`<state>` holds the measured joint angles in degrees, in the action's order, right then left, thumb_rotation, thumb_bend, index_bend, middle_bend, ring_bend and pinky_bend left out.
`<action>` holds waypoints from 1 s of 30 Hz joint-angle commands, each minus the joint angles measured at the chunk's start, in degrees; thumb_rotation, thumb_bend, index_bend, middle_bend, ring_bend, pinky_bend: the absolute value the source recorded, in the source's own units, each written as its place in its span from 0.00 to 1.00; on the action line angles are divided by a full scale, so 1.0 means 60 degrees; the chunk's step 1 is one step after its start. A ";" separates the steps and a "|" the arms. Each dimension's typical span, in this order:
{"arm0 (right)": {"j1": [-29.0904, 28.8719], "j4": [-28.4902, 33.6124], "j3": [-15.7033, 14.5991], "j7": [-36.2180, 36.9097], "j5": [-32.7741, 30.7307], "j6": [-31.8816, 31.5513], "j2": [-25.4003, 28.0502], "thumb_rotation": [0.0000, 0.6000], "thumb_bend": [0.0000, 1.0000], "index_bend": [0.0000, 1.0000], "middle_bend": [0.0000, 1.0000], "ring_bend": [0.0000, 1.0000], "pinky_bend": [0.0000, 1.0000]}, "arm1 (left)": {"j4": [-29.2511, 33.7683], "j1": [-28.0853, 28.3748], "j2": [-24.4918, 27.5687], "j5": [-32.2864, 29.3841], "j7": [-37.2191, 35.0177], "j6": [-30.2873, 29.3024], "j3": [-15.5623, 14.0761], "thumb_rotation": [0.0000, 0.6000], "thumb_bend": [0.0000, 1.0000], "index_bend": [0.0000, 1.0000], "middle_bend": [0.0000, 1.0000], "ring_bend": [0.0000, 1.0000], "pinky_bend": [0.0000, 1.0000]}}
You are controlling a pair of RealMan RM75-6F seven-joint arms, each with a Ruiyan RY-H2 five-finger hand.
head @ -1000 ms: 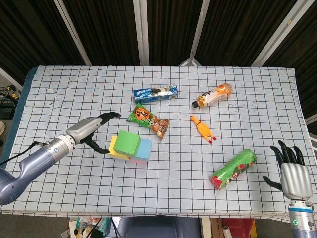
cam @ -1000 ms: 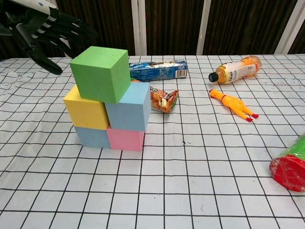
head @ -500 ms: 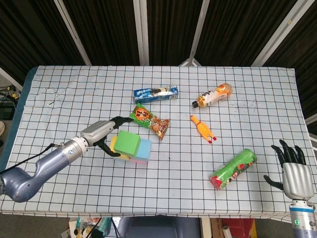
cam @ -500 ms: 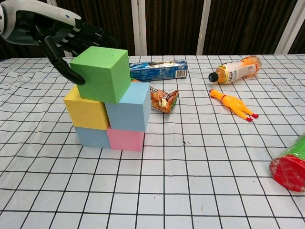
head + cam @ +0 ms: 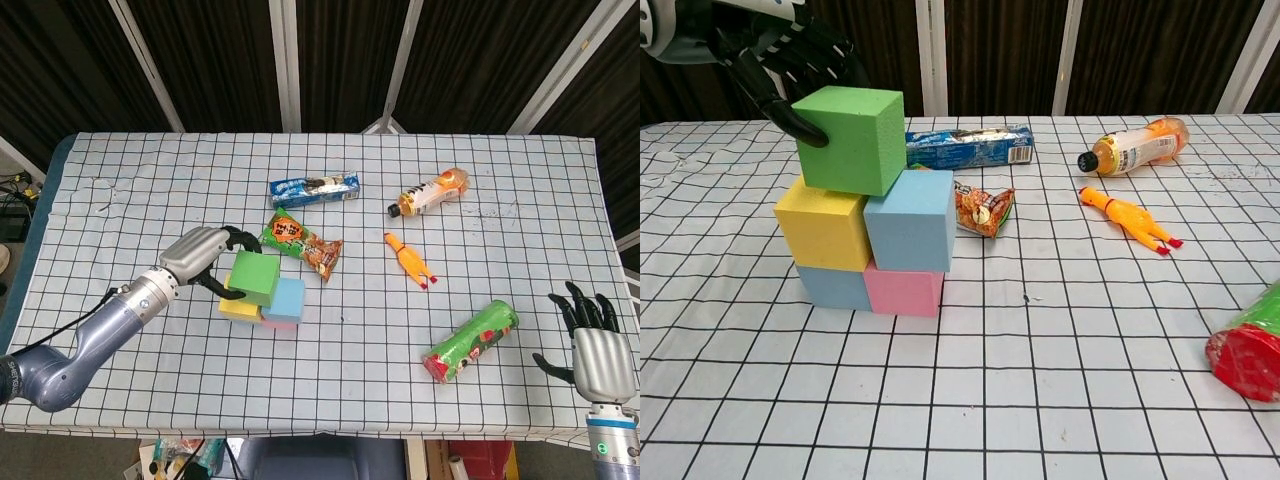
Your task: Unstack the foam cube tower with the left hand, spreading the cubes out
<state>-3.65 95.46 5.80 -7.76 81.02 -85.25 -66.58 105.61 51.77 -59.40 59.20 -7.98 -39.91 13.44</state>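
The foam tower stands left of the table's middle. Its top green cube (image 5: 255, 278) (image 5: 852, 140) sits on a yellow cube (image 5: 236, 307) (image 5: 820, 232) and a light blue cube (image 5: 291, 297) (image 5: 910, 230). Under those are a blue cube (image 5: 832, 288) and a pink cube (image 5: 905, 290). My left hand (image 5: 205, 258) (image 5: 780, 55) grips the green cube, thumb on its front face and fingers behind it. The green cube still touches the cubes below. My right hand (image 5: 597, 345) hovers open at the table's front right corner, holding nothing.
Just behind the tower lies a chip bag (image 5: 300, 243) (image 5: 982, 210), with a blue snack pack (image 5: 314, 188) (image 5: 970, 147) further back. An orange drink bottle (image 5: 430, 192) (image 5: 1130, 145), a rubber chicken (image 5: 410, 260) (image 5: 1130, 220) and a green canister (image 5: 470, 342) (image 5: 1250, 350) lie to the right.
My left hand moved right from beside the tower and closed around the green cube. The green cube has turned slightly and shifted on the stack.
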 commanded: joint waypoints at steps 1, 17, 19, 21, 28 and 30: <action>0.0006 0.0005 -0.0007 -0.0004 0.0010 -0.0007 0.0004 1.00 0.00 0.22 0.09 0.18 0.07 | 0.0163 -0.0242 -0.0028 0.0166 -0.0074 -0.0613 0.0149 1.00 0.27 0.37 0.46 0.24 0.32; 0.0017 -0.0018 -0.0025 -0.0207 -0.0023 -0.0035 -0.0147 1.00 0.00 0.22 0.09 0.18 0.07 | 0.1957 -0.1469 0.2073 0.3401 -0.3453 -0.0690 0.0043 1.00 0.26 0.36 0.48 0.28 0.34; 0.0010 -0.0020 -0.0024 -0.0244 -0.0006 -0.0045 -0.0172 1.00 0.00 0.22 0.09 0.18 0.07 | 0.1951 -0.1453 0.2354 0.3728 -0.3961 -0.0456 0.0002 1.00 0.26 0.36 0.48 0.28 0.34; 0.0007 -0.0028 -0.0024 -0.0288 0.0008 -0.0061 -0.0206 1.00 0.00 0.22 0.09 0.18 0.07 | 0.1908 -0.1423 0.2532 0.3987 -0.4370 -0.0263 -0.0052 1.00 0.26 0.36 0.48 0.28 0.34; -0.0011 -0.0044 -0.0025 -0.0437 -0.0052 -0.0024 -0.0313 1.00 0.00 0.22 0.09 0.18 0.07 | 0.1857 -0.1087 0.2723 0.4818 -0.5919 0.0561 -0.0332 1.00 0.26 0.36 0.48 0.28 0.34; -0.0021 -0.0030 -0.0027 -0.0452 -0.0038 -0.0019 -0.0335 1.00 0.00 0.22 0.09 0.18 0.07 | 0.1832 -0.0974 0.2725 0.5078 -0.6418 0.0706 -0.0410 1.00 0.26 0.36 0.48 0.28 0.34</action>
<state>-3.78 95.26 5.64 -10.46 80.77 -85.36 -68.57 116.71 44.90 -43.45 87.59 -43.58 -37.30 11.82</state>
